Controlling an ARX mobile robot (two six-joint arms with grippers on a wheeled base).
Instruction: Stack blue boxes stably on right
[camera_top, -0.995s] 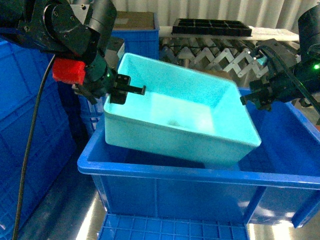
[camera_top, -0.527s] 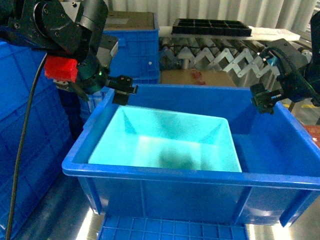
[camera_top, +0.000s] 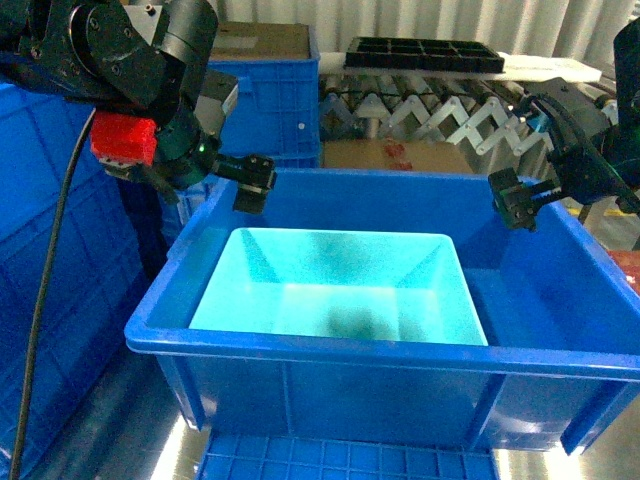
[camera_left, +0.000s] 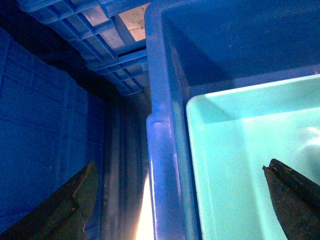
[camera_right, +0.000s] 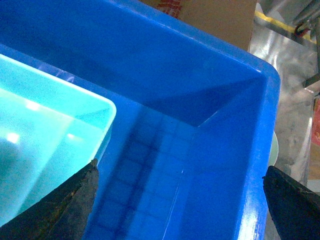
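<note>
Roller conveyor (camera_top: 440, 105) was seen at upper centre. Turquoise tub (camera_top: 340, 290), judged light, stiff and slippery, was best gripped by its rim; it lay inside the royal-blue crate (camera_top: 400, 355). Left gripper (camera_top: 252, 183) and right gripper (camera_top: 508, 203) were held open, empty.

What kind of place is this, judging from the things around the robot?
Probably a warehouse or packing area: stacked blue crates stand behind, an expandable roller conveyor runs across the back, and a cardboard carton sits beyond the royal-blue crate.

Dim, blue-tinted, dark wrist views
</note>
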